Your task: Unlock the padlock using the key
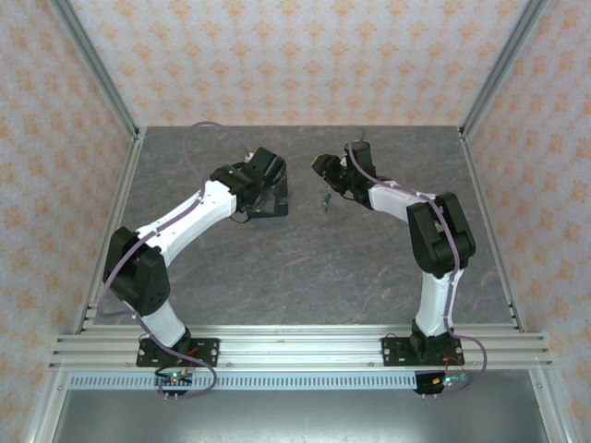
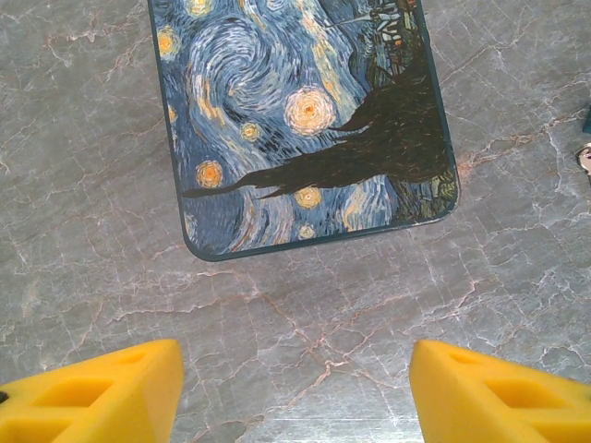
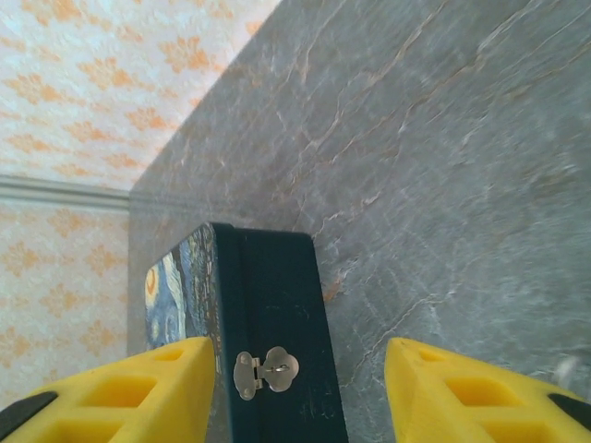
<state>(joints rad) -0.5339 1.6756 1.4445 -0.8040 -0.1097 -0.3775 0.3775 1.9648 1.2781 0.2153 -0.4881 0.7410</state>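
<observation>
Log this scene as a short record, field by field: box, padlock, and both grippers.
box: starry-night print, lying flat on the table, metal clasp on its dark side
padlock: tiny, teal, on the table right of the box, untouched
left gripper: open, over bare table near the box
right gripper: open, facing the clasp side

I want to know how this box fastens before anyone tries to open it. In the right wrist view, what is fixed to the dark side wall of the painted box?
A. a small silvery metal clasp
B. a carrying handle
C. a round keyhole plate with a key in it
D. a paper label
A: on the dark side wall of the painted box sits a small silvery metal clasp, two lobed plates joined at the middle.
</observation>
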